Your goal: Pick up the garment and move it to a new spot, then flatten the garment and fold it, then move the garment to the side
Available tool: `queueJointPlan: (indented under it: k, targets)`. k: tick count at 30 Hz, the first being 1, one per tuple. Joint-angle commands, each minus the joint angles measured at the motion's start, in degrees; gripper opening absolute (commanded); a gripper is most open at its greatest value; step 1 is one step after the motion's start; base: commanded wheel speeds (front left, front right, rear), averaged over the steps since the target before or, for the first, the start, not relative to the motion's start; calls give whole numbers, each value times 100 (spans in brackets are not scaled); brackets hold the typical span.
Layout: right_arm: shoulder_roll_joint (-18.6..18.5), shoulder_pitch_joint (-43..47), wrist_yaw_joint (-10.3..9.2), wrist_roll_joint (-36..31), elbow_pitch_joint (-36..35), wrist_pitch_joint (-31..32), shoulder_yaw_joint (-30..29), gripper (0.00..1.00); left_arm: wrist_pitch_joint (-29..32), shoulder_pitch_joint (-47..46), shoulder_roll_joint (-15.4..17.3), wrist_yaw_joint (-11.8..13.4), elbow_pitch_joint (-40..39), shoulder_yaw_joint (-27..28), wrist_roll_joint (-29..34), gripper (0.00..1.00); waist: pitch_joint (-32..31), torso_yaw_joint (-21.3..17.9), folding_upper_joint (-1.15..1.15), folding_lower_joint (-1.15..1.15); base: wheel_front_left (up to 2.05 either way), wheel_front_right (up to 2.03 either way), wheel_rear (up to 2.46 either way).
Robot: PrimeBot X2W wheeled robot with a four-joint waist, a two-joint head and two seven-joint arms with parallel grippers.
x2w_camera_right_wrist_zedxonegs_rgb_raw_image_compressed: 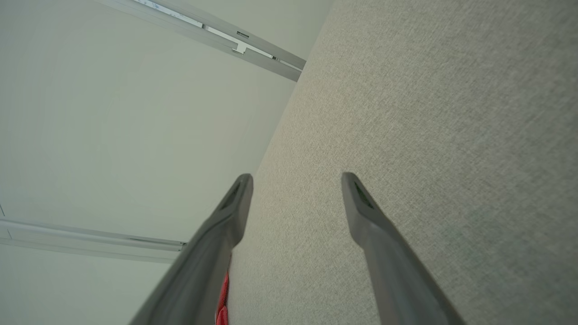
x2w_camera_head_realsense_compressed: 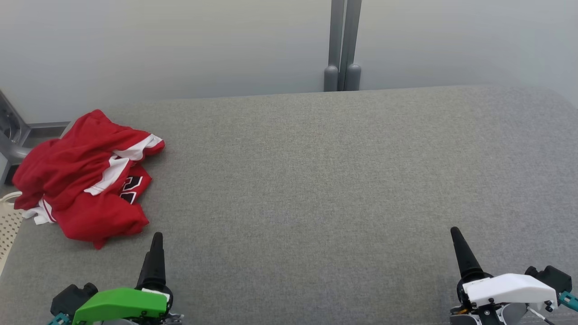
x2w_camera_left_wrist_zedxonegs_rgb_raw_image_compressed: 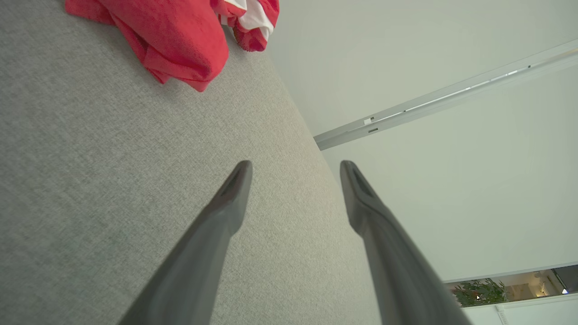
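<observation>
Red garment (x2w_camera_head_realsense_compressed: pixel 81 176) lies crumpled at the far left of the grey fabric tabletop (x2w_camera_head_realsense_compressed: pixel 316 180), white stripes and a dark printed patch showing among the folds, and one side reaches the tabletop's left edge. Nothing is touching it. Just off that edge, a white perforated basket (x2w_camera_head_realsense_compressed: pixel 8 225) peeks in. Moving right, the left pincer (x2w_camera_left_wrist_zedxonegs_rgb_raw_image_compressed: pixel 295 168) has its two dark fingers (x2w_camera_left_wrist_zedxonegs_rgb_raw_image_compressed: pixel 232 194) spread wide apart over bare fabric, holding nothing. In the head view it sits under a green cover (x2w_camera_head_realsense_compressed: pixel 122 304), near the garment's front corner but not touching it. At centre back, a grey post (x2w_camera_head_realsense_compressed: pixel 343 45) rises behind the tabletop. Over on the right, the right pincer (x2w_camera_right_wrist_zedxonegs_rgb_raw_image_compressed: pixel 295 180) is also spread apart and holds nothing, sitting under a white cover (x2w_camera_head_realsense_compressed: pixel 505 286), well apart from the garment.
</observation>
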Motion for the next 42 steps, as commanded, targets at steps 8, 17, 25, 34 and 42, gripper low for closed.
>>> queueJointPlan:
  k: [8, 17, 25, 34, 42]
  targets:
    - [-49, -228, 2, -1198, 196, -170, 75, 100, -174, 19, 183, 172, 2, -215, 933, 100, -76, -2, 0, 0, 0, 0, 0]
    - [-53, -263, 2, -2226, 240, -252, -27, 100, -324, -21, 380, 530, 141, -508, 1968, 100, -132, 8, 0, 0, 0, 0, 0]
    - [-59, -264, 2, -2784, 246, -308, 45, 100, -429, -67, 417, 675, 219, -619, 2422, 100, -172, 19, 0, 0, 0, 0, 0]
    - [-63, -306, 2, -3699, 188, -122, 98, 100, -473, -156, 519, 847, 297, -692, 2881, 100, -227, 17, 0, 0, 0, 0, 0]
    - [-68, -337, 3, -4374, 86, 93, 203, 100, -456, -186, 650, 971, 367, -797, 3300, 100, -259, 22, 0, 0, 0, 0, 0]
